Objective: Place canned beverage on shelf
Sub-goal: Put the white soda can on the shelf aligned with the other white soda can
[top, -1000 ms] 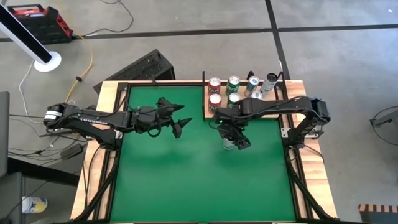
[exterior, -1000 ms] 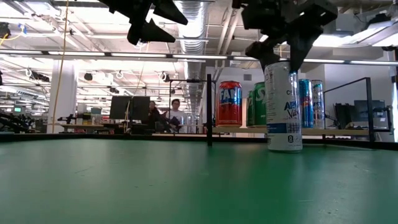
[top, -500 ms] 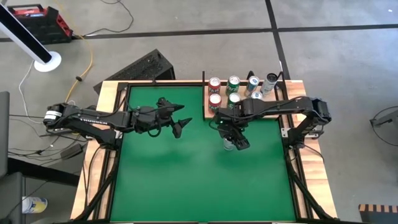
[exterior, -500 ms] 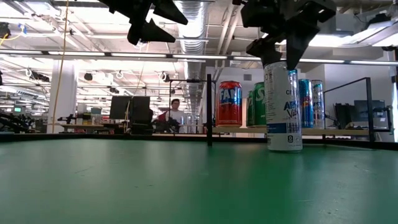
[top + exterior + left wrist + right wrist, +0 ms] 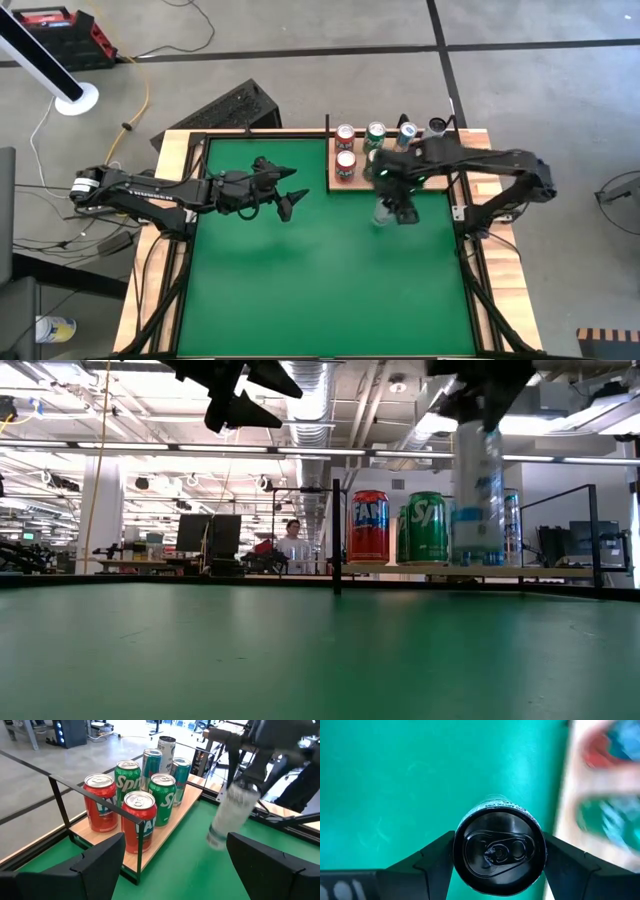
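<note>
High view: right gripper (image 5: pixel 394 205) grips one can (image 5: pixel 385 212) beside the shelf (image 5: pixel 356 184) holding seven cans; left gripper (image 5: pixel 287 195) open.

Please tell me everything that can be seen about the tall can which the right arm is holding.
The tall can is slim and pale, silvery white with blue print, and looks like metal. Its dark top with a pull tab faces the wrist camera. The right hand is shut on its upper part, one finger on each side. It hangs off the green table, slightly tilted and blurred, just in front of the shelf, touching only the fingers.
</note>
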Tool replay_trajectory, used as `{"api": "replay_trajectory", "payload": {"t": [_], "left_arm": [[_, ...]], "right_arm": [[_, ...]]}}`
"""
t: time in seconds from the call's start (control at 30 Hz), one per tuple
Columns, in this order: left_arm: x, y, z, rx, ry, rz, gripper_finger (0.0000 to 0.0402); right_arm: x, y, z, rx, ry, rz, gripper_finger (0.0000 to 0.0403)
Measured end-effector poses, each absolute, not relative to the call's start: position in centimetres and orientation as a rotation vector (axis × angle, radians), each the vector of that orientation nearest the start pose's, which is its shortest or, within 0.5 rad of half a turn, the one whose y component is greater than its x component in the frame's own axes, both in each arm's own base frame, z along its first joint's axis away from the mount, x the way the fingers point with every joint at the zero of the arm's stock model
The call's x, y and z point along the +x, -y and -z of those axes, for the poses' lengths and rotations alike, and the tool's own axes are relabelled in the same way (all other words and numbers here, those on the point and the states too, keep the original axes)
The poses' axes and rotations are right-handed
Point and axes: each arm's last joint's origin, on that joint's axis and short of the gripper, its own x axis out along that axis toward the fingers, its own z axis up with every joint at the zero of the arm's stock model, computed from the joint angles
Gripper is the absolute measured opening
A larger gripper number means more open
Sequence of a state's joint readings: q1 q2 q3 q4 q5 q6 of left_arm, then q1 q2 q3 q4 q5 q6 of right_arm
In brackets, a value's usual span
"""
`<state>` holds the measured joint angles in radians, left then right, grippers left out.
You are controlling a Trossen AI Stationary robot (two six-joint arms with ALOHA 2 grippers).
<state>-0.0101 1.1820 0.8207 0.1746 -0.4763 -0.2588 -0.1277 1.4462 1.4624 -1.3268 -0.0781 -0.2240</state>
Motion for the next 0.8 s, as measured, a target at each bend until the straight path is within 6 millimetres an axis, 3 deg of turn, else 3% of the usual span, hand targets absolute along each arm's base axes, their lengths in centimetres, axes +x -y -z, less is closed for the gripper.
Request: {"api": "replay_trajectory", "payload": {"t": [0.2, 0.43, 0.8], "left_arm": [[26.2, -1.1, -30.0, -0.248, -0.108, -0.488, 0.0331], [26.3, -1.1, -30.2, -0.274, -0.086, -0.485, 0.0331], [26.4, -1.0, -30.7, -0.310, -0.034, -0.462, 0.0331]], "right_arm": [[19.8, 4.4, -37.0, 0.034, -1.231, 0.027, 0.0278], [14.6, 5.5, -38.9, 0.108, -1.184, 0.176, 0.0278], [12.0, 7.8, -39.3, 0.129, -1.181, 0.306, 0.0278]]}}
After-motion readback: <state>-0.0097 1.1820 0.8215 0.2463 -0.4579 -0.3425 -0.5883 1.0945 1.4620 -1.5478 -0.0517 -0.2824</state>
